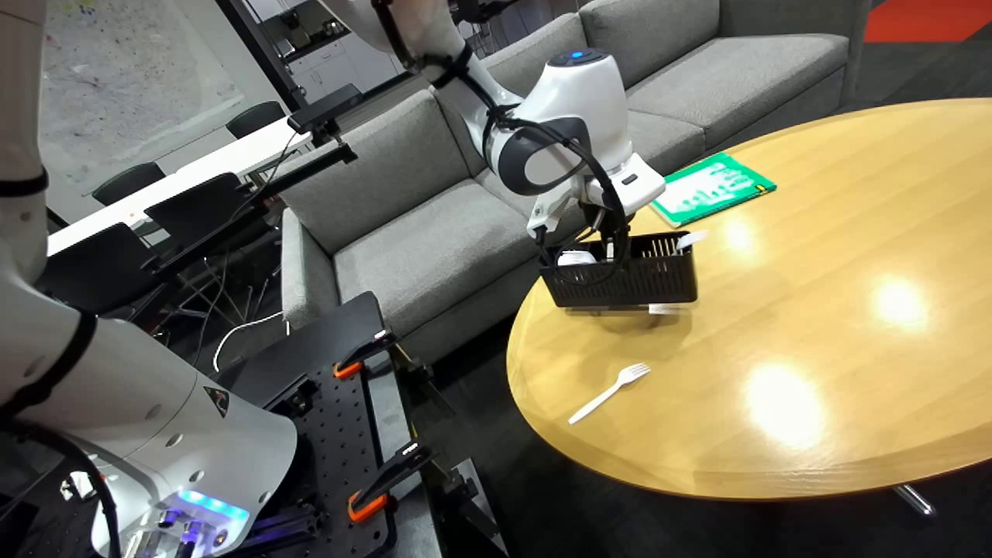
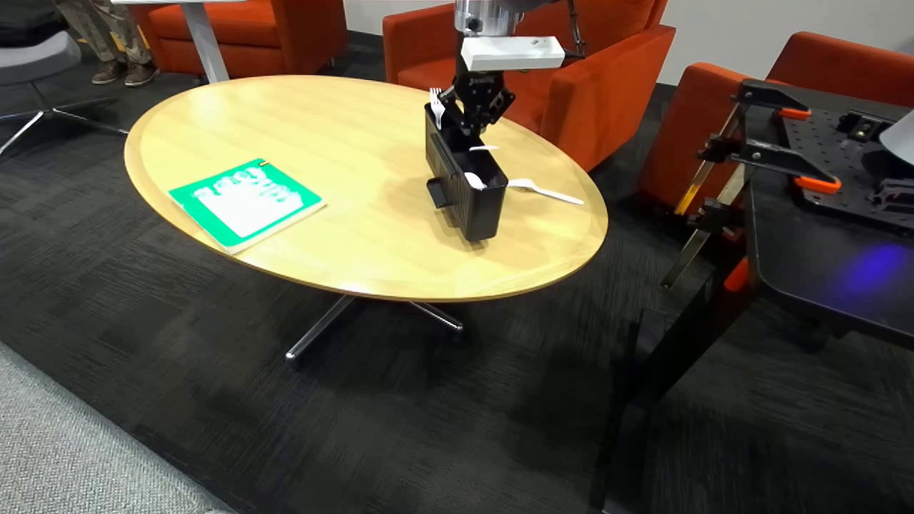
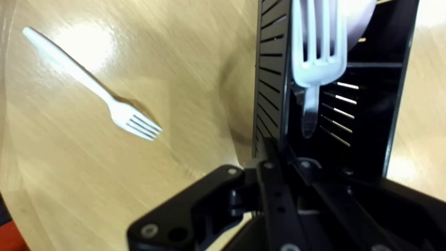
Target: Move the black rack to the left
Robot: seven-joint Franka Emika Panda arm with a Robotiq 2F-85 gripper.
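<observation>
Nearest the lens, at the bottom of the wrist view, sits my gripper (image 3: 280,148), its jaws clenched on a long side wall of the black rack (image 1: 647,283), one finger outside and one inside. I have the rack at the end of an oval wooden table (image 2: 307,128) by the robot base (image 1: 194,403); whether its underside touches the wood I cannot tell. Near it lies a white fork (image 3: 90,83), and well away from that fork a green-and-white booklet (image 2: 250,203) lies flat. Around the table I see dark carpet (image 2: 285,407), a grey sofa (image 1: 434,240), orange armchairs (image 2: 600,107) and a black bench (image 2: 821,235) with clamps (image 2: 778,157). A second fork (image 3: 318,71) stands tines up in the rack, and the pale piece (image 3: 360,17) behind it runs off the top edge, so I can't name it. My fingertips are out of focus, black against black. In an exterior view a cable (image 1: 617,205) and the wrist block the grasp. Across the room, a person's legs (image 2: 93,32) are cut off by the frame.
</observation>
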